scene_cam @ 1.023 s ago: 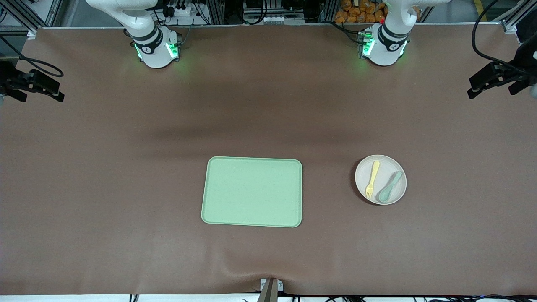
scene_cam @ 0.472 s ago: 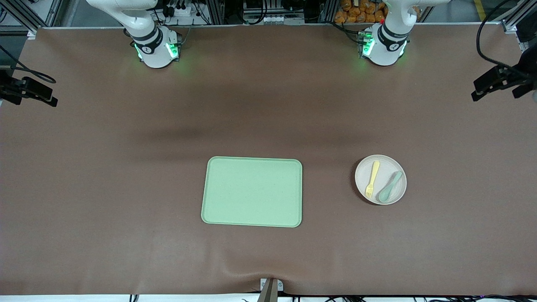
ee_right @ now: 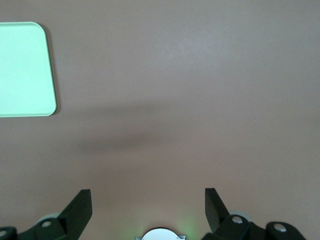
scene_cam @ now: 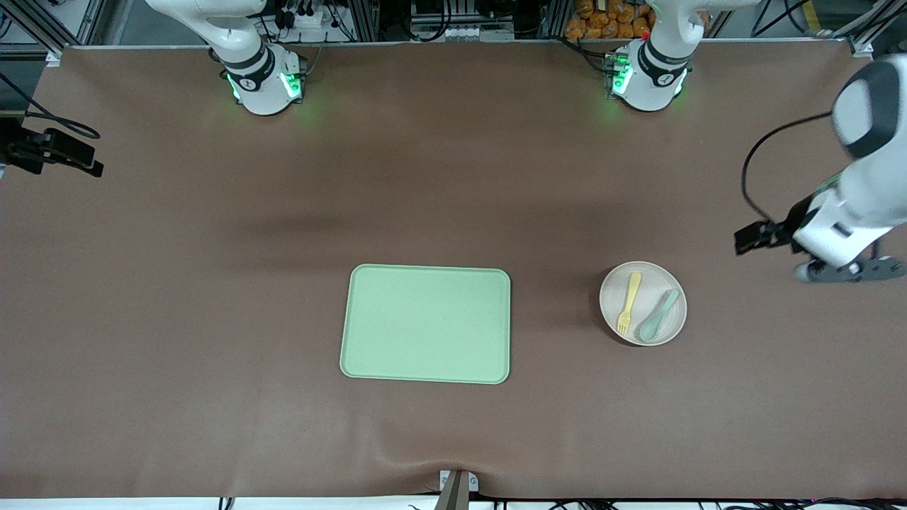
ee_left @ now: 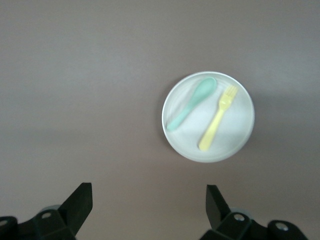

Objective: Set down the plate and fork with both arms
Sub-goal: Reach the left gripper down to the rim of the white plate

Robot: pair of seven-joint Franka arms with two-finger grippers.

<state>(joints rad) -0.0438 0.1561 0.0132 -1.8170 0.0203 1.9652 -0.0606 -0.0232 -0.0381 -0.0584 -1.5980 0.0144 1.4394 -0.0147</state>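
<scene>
Brown surface (scene_cam: 177, 297) is carrying a tray (scene_cam: 426, 324) and, toward the left arm's end, the plate (scene_cam: 643, 303), where fork (scene_cam: 626, 302) and spoon (scene_cam: 659, 314) are lying. Left tool (ee_left: 149, 205) is hanging wide over the surface near the plate. Right tool (ee_right: 148, 205) is waiting wide over bare surface.

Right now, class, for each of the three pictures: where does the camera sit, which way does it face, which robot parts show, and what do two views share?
Front view: high across the table, facing both bases; shows tray, plate, and the left arm coming in.
Left wrist view: on the left arm, looking down past its open end effector at the plate with fork and spoon.
Right wrist view: looking down past the open right end effector at bare table and a tray corner.
Shared: front and left wrist both show the plate.
</scene>
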